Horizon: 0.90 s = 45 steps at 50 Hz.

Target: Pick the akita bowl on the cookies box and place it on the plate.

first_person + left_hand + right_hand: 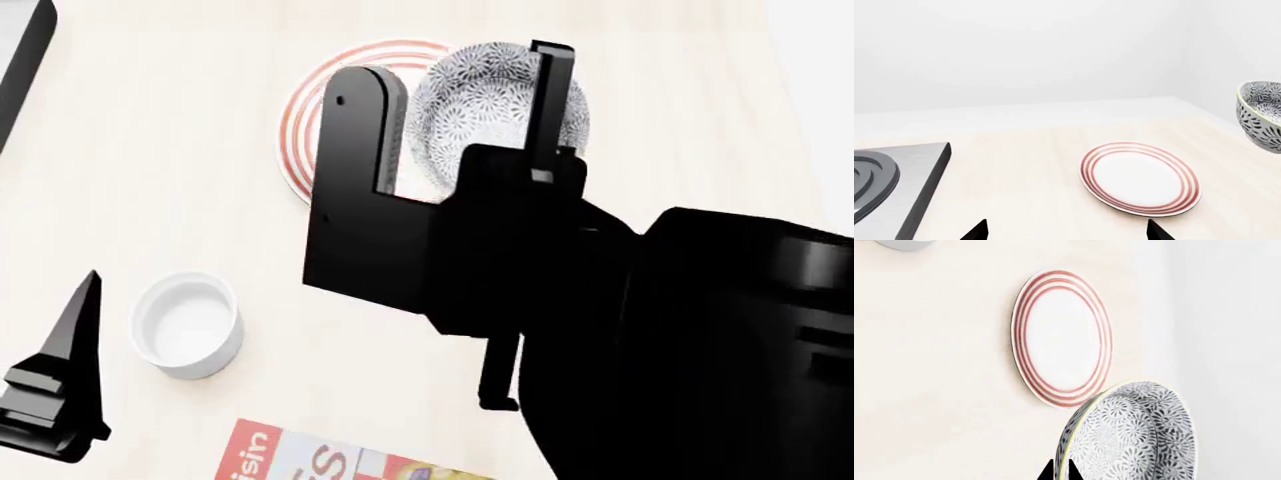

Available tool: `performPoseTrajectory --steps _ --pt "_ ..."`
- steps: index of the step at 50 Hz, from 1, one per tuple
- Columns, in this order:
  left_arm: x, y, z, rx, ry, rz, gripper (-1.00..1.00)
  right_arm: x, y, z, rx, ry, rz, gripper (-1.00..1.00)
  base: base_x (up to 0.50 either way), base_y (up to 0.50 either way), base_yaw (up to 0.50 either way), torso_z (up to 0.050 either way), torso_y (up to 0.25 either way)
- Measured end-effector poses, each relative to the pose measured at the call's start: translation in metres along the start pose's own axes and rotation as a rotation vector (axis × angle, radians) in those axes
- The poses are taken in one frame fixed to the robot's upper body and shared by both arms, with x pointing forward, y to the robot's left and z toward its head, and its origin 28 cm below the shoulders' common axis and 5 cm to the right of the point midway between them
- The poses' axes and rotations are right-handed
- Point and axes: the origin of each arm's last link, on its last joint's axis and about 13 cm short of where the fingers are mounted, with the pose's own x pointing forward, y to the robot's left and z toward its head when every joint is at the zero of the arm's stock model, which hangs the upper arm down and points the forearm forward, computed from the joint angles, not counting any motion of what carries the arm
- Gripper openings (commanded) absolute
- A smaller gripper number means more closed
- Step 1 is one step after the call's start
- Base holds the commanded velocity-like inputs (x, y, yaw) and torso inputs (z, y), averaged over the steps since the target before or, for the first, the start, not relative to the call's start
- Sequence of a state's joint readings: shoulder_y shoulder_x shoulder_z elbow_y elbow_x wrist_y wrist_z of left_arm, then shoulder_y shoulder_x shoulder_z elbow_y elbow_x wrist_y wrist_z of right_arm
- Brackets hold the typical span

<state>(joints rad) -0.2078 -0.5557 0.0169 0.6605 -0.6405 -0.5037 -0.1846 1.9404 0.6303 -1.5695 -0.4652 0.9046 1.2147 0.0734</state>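
I'm reading the head view first. Right gripper is clamped on the akita bowl at upper centre of the frame: both fingers pinch the bowl's rim at its right side. The bowl is off the table, overlapping the right part of the plate in the picture. My right arm's black body fills the centre and right of the frame and hides most of the plate.

In the right wrist view the bowl is at lower right, tilted on edge with its patterned inside facing the camera. The two fingertips pinch its rim at the bottom edge. The plate lies flat on the pale wood table, centre frame, nothing on it.

In the left wrist view the plate is right of centre, bare. The bowl hangs at the right edge, clear of the tabletop. A stove plate is at lower left. The left gripper shows two tips spread wide at the bottom edge, holding nothing.

Back in the head view, the left gripper is at lower left, beside a small white cup. The cookies box peeks in at bottom centre; only a corner shows.
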Motion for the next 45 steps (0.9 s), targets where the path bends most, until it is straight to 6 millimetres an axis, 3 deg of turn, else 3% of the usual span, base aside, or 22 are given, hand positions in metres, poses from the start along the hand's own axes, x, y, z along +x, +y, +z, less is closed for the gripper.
performPoseTrajectory --steps 23,45 --pt "-0.002 0.000 -0.006 -0.002 0.013 -0.014 1.00 0.068 -0.037 0.010 0.025 -0.013 -0.176 -1.00 0.00 0.00 0.00 0.000 0.001" --pt "-0.003 0.000 -0.008 -0.006 0.014 -0.024 1.00 0.112 -0.037 0.017 0.019 -0.031 -0.245 -1.00 0.00 0.00 0.00 0.000 0.000"
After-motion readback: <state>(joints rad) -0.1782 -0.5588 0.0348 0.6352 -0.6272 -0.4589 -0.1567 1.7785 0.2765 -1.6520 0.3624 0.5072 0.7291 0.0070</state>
